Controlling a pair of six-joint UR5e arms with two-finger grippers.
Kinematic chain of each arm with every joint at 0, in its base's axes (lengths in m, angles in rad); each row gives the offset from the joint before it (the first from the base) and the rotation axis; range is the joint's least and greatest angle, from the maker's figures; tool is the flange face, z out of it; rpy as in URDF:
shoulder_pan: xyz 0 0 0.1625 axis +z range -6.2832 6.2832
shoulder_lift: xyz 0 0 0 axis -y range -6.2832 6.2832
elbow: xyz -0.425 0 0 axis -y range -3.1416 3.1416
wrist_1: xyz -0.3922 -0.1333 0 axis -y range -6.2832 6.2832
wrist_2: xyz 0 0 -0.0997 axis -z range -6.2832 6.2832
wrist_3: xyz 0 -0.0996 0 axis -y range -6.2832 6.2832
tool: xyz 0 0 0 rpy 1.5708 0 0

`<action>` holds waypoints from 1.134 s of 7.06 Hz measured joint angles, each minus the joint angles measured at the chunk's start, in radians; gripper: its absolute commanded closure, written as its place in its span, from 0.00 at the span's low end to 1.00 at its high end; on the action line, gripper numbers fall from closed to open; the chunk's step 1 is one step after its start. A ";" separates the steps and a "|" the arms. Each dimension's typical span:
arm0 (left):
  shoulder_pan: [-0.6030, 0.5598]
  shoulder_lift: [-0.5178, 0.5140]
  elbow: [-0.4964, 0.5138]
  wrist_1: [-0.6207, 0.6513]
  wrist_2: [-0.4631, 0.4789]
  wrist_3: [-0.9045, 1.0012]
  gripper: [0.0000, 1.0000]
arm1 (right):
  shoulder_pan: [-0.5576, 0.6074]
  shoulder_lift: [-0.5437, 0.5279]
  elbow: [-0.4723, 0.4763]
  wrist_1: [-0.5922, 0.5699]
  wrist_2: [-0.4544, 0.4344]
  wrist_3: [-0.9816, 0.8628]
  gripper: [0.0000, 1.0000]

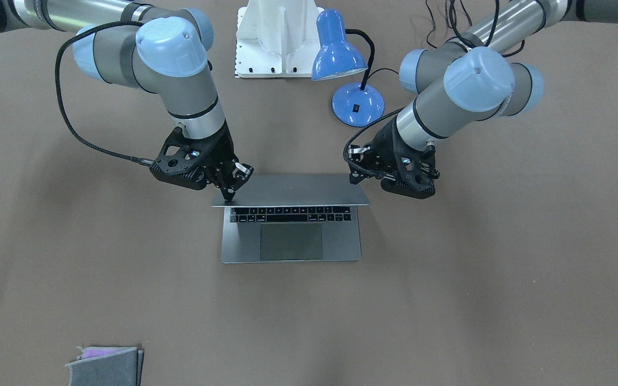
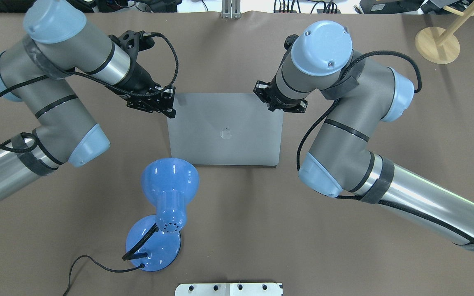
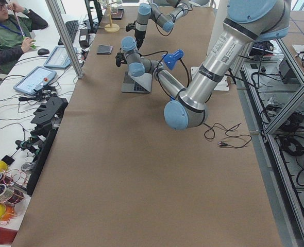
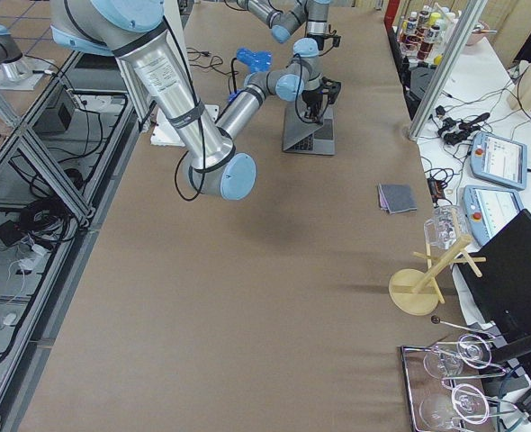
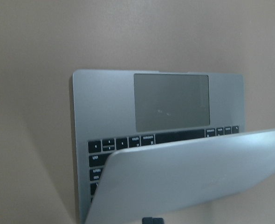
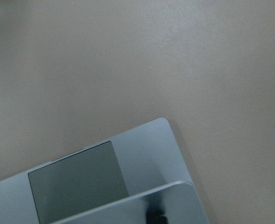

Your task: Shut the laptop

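Observation:
The space-grey laptop [image 1: 291,242] lies in the middle of the table, half closed. Its lid [image 2: 225,131], with the shiny apple logo, leans forward over the black keys [image 5: 128,142]; the trackpad [image 1: 291,242] still shows. My left gripper [image 2: 171,112] is shut, its tip against the lid's top corner on my left; it also shows in the front view [image 1: 354,178]. My right gripper [image 1: 229,197] is shut, its tip on the opposite top corner; it also shows in the overhead view [image 2: 270,103]. The screen is hidden.
A blue desk lamp [image 2: 169,183] with a black cord stands on the robot's side of the laptop, left of centre. The white robot base [image 1: 278,37] is behind it. A folded grey cloth [image 1: 106,365] lies at the far edge. A wooden stand [image 2: 437,44] is far right.

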 measured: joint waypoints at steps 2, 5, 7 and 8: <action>-0.001 -0.053 0.089 -0.002 0.044 0.032 1.00 | 0.011 0.017 -0.038 0.004 0.000 -0.002 1.00; -0.003 -0.107 0.196 -0.007 0.103 0.076 1.00 | 0.022 0.027 -0.126 0.080 -0.002 -0.003 1.00; -0.003 -0.132 0.250 -0.010 0.138 0.092 1.00 | 0.025 0.056 -0.197 0.109 -0.003 -0.002 1.00; -0.002 -0.137 0.268 -0.011 0.148 0.101 1.00 | 0.024 0.079 -0.236 0.114 -0.003 0.000 1.00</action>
